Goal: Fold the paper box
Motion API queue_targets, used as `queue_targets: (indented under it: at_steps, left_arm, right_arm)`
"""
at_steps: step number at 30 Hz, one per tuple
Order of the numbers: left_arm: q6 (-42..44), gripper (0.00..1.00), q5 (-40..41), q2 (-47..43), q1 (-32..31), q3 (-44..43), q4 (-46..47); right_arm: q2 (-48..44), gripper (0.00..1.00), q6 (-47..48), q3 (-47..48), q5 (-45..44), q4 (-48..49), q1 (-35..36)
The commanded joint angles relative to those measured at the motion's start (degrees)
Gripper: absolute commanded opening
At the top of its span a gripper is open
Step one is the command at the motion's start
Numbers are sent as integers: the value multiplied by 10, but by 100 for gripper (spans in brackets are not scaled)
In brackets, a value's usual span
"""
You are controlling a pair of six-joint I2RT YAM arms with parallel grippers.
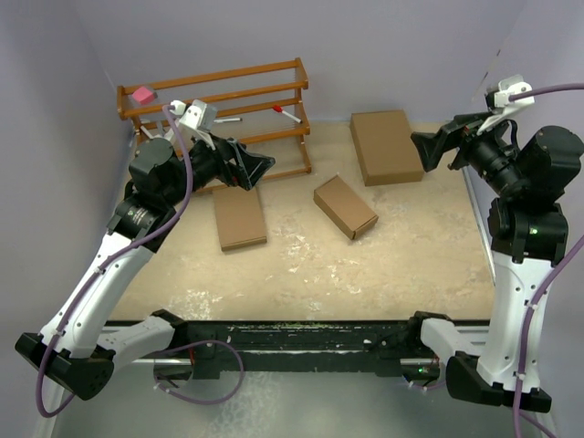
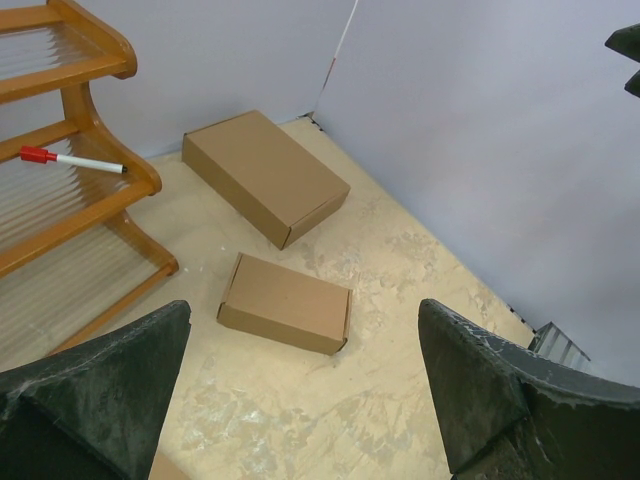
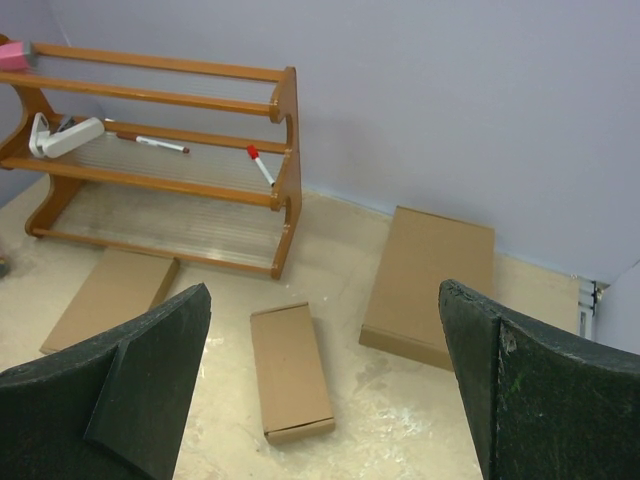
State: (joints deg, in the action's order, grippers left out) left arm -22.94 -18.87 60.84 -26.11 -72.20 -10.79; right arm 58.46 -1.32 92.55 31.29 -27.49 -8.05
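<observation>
1. Top view: the box (image 1: 345, 206) lies flat mid-bench, turned at an angle, and looks closed up to me. A wider box (image 1: 239, 217) lies to its left and a big box (image 1: 388, 146) sits behind it to the right, all apart from each other. The left gripper (image 1: 254, 169) hovers by the rack (image 1: 274, 73) and the right gripper (image 1: 427, 149) hangs near the big box. Both are spread wide with nothing in them.
2. Left wrist: the box is ahead between the spread fingers and well clear of them, with the big box beyond it by the wall corner. It looks like thin cardboard, so I'd guess it's light and fairly stiff on the faces. It would probably dent easily and skate away if shoved. I'd pinch it across the narrow width, or pin it with one arm while the other works a flap.
3. Right wrist: same box seen end-on, near the rack's foot but not touching. The bench (image 1: 411, 265) is pale, scuffed and patchy. Plain greyish walls close in on three sides, so it's tight at the back.
</observation>
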Motion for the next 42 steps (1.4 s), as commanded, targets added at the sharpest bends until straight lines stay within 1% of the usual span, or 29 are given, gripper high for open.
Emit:
queue_targets:
  at_steps: [1, 22, 42]
  left_arm:
    - [7, 98, -6, -7, 2, 2, 21]
    - [1, 98, -13, -6, 2, 4, 31]
    - [-1, 98, -15, -3, 2, 0, 36]
  right_arm:
    - [-4, 100, 2, 6, 14, 21, -3]
    - [-6, 100, -28, 2, 1, 28, -4]
    - [-4, 100, -29, 1, -9, 30, -4]
